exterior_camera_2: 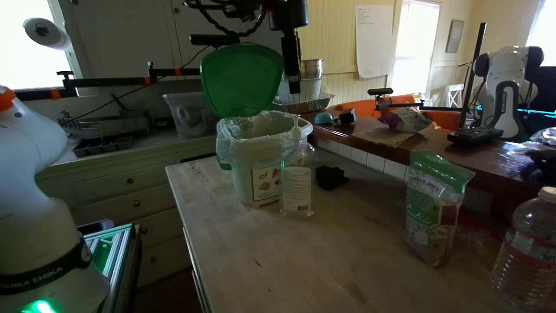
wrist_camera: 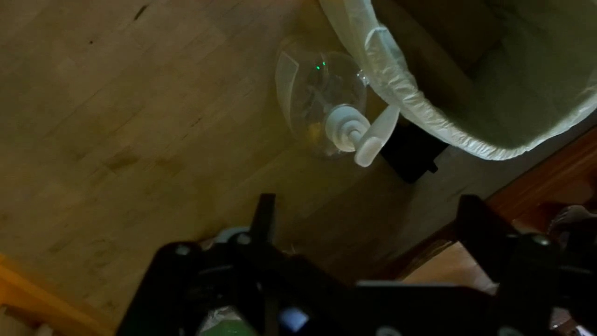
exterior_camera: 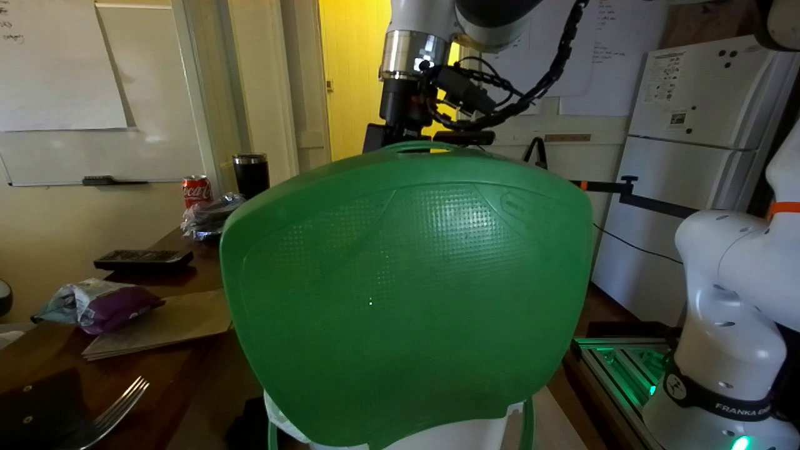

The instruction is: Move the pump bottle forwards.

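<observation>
The pump bottle [exterior_camera_2: 296, 187] is clear with a white label and a white pump. It stands upright on the wooden table, close against the front of a white bin. In the wrist view the pump bottle [wrist_camera: 346, 127] shows from above, its nozzle pointing toward the upper right. My gripper [exterior_camera_2: 294, 87] hangs in the air above the bottle, apart from it. In the wrist view the two fingers of the gripper [wrist_camera: 367, 198] are wide apart with nothing between them. In an exterior view the raised green lid [exterior_camera: 406, 294] hides the bottle and the fingertips.
The lined bin [exterior_camera_2: 243, 182] stands right behind the bottle, its green lid [exterior_camera_2: 241, 80] up. A black object [exterior_camera_2: 330, 177] lies beside the bottle. A snack bag [exterior_camera_2: 434, 213] and a water bottle [exterior_camera_2: 526, 256] stand further along the table. A raised brown counter [exterior_camera_2: 438, 148] borders the table.
</observation>
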Available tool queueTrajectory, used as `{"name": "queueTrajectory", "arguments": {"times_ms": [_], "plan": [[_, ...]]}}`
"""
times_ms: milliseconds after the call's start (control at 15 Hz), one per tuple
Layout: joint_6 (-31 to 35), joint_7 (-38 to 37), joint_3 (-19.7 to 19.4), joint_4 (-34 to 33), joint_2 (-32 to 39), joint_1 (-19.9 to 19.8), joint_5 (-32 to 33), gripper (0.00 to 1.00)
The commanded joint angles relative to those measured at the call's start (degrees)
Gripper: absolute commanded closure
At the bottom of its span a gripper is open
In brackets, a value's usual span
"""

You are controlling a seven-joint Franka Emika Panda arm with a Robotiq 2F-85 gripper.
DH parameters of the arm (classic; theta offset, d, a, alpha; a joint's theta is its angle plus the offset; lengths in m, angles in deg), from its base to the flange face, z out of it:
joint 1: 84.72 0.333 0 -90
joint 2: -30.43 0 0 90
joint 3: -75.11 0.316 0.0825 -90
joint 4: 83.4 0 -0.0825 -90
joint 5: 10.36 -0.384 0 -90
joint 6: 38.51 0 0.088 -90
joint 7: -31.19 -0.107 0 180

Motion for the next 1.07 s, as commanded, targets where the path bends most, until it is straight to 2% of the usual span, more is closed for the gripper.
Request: {"name": "queueTrajectory", "arguments": {"times_ms": [0,267,467,600,1000], "plan": [[-0.6,7.1,-1.1,0.3,-1.8,0.8,-1.0,0.00],[-1.5,16.0,-1.8,0.8,-3.5,1.9,-2.0,0.01],[-2.1,19.2,-1.7,0.8,-4.3,2.4,-1.7,0.00],[-0.8,17.4,-1.3,-0.1,-3.2,1.9,-0.7,0.00],[-0.9,18.2,-1.2,0.0,-3.7,2.3,-0.7,0.00]]}}
